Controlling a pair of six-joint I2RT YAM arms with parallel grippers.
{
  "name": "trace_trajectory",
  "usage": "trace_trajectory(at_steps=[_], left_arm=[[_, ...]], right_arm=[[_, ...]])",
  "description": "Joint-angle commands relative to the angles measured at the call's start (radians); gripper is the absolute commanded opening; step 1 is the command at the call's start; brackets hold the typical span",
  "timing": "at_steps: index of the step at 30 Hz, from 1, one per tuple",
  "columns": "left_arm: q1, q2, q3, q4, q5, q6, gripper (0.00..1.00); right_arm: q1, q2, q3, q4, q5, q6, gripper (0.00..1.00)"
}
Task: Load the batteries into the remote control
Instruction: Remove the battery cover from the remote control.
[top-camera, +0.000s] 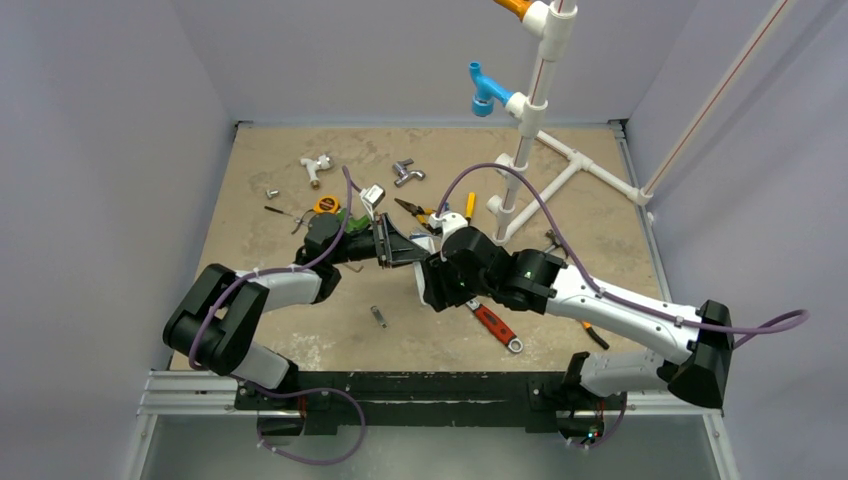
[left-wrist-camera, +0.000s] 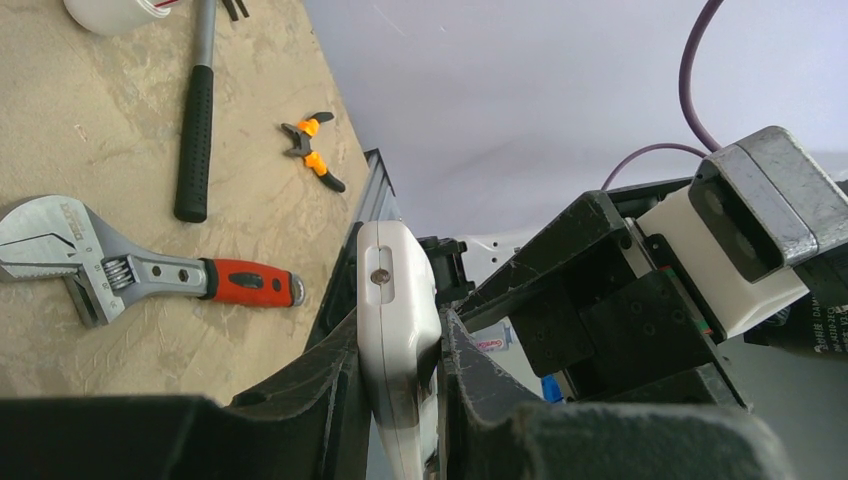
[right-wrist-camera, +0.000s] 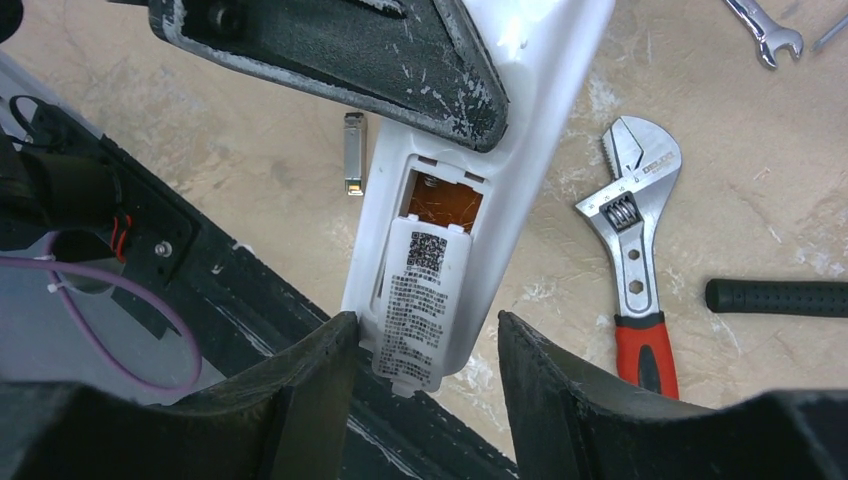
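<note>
My left gripper (left-wrist-camera: 400, 335) is shut on the white remote control (left-wrist-camera: 395, 290) and holds it in the air above the table's near middle (top-camera: 424, 244). In the right wrist view the remote's back (right-wrist-camera: 455, 215) faces the camera. Its labelled cover (right-wrist-camera: 420, 300) is slid partway down, baring an orange-brown recess (right-wrist-camera: 440, 200) with a spring. My right gripper (right-wrist-camera: 425, 325) stands open around the remote's lower end, the left finger (right-wrist-camera: 320, 350) touching it and the right finger (right-wrist-camera: 540, 350) a little apart. The batteries are hidden.
A red-handled adjustable wrench (right-wrist-camera: 640, 270) lies on the table under the right arm (top-camera: 495, 325). A black hammer handle (right-wrist-camera: 775, 297) lies beside it. A small silvery metal piece (top-camera: 377, 316) lies near the front. Orange pliers (left-wrist-camera: 312, 150) and a white pipe frame (top-camera: 545, 170) stand further back.
</note>
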Motion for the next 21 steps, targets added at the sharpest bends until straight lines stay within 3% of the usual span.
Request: trace_trajectory(at_steps=[1,15,21], left_arm=[[-0.005,0.0,0.037,0.038,0.004,0.025,0.0],[-0.005,0.013,0.031,0.053,0.004,0.022,0.0],[-0.005,0.018,0.025,0.028,-0.012,0.048,0.0]], right_arm=[[0.007,0.012,0.033,-0.014,-0.017,-0.018,0.51],[0.008,0.009,0.035,-0.024,-0.01,-0.018,0.32],[0.007,-0.08,0.016,-0.009,0.111,0.007,0.51]])
